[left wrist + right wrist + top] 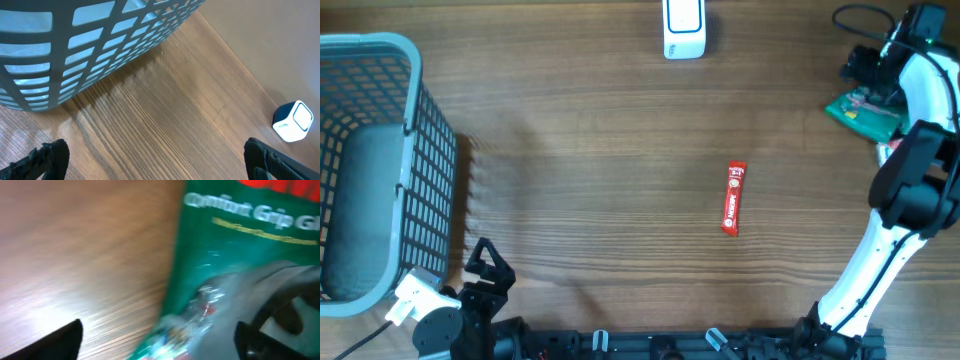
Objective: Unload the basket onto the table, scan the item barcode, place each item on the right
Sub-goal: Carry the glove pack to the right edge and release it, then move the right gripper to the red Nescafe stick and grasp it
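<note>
Overhead straight down, left wrist low (shares basket (430,180)), right wrist close

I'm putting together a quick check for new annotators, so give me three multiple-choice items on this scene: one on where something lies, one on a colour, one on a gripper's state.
1. Where does the slim red packet lie?
A. In the basket.
B. On the bare wooden table, near its middle.
C. Hanging off the table's edge.

2. What colour is the small box-shaped device at the far edge?
A. White.
B. Black.
C. Yellow.

3. How is the left gripper?
A. Shut on the packet.
B. Open, holding nothing.
C. Shut on the basket's rim.

Key:
1 B: the overhead view shows it flat on the wood, apart from everything else.
2 A: the overhead and left wrist views both show a white body.
3 B: its wrist view shows the fingers wide apart with only wood between them.
</note>
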### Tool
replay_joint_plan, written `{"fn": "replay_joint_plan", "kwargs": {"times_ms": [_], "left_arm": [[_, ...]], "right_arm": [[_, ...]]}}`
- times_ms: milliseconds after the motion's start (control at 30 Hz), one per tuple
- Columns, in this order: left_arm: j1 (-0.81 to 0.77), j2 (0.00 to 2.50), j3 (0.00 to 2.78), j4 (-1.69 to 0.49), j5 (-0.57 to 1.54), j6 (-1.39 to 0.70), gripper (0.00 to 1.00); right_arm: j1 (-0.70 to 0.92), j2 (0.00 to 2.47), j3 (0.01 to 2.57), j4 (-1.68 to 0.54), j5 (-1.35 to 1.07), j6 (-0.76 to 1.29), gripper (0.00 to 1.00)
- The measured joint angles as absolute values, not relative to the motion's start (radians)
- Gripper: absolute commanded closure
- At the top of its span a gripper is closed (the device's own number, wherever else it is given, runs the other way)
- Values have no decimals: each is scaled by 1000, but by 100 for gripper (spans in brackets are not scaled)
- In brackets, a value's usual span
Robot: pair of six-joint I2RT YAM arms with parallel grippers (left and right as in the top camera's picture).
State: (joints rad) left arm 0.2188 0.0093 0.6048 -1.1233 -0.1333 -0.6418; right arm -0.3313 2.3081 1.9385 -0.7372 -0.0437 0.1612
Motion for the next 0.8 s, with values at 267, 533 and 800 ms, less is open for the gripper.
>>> {"fn": "replay_joint_plan", "kwargs": {"times_ms": [267,533,800], "left_arm": [[219,9,605,-1123,-133,-642,0],[219,9,604,-1123,-133,-642,0],[219,9,604,-1123,-133,-642,0]], "right_arm": [[-196,1958,1958,-889,-147,233,0],[-46,1666,1975,-1193,-168,364,0],[165,1620,1771,-1291,-77,525,3]]}}
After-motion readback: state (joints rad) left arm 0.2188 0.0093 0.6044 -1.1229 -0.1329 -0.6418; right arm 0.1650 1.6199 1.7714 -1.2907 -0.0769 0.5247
